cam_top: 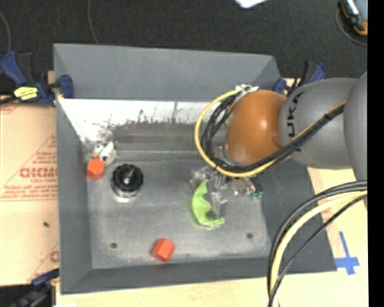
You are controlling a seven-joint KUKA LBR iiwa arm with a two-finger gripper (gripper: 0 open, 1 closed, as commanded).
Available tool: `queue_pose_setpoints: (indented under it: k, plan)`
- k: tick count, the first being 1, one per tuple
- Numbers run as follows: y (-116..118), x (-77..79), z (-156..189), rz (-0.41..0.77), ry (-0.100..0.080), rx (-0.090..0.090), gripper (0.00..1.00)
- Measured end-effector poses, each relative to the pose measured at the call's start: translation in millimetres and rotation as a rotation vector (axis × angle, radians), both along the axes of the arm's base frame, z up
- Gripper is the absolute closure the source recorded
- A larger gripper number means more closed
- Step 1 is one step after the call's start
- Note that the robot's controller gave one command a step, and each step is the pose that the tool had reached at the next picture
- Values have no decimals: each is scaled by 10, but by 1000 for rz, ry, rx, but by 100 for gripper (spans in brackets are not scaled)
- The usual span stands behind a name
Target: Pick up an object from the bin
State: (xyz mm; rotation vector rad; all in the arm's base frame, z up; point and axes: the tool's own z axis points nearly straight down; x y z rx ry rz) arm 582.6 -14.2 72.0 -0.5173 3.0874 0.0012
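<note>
Orange-capped arm reaches from the right, end effector low over green lump, opening unclear.

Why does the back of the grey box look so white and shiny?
In the camera view, light glares off the bin's sloping back wall, washing it white. Also in the camera view, the round black knob glints at its metal rim, and the arm's orange cover shows a soft shine.

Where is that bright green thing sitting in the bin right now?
In the camera view the crumpled green thing lies right of centre on the bin floor, just under the gripper; an orange block sits to its lower left.
</note>
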Motion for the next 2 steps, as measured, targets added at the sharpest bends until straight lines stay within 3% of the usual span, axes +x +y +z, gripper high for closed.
queue_pose_setpoints:
  k: [1,2]
  plan:
    - [0,0,0,-1,0,0,100]
    - [14,-17,902,0,0,0,100]
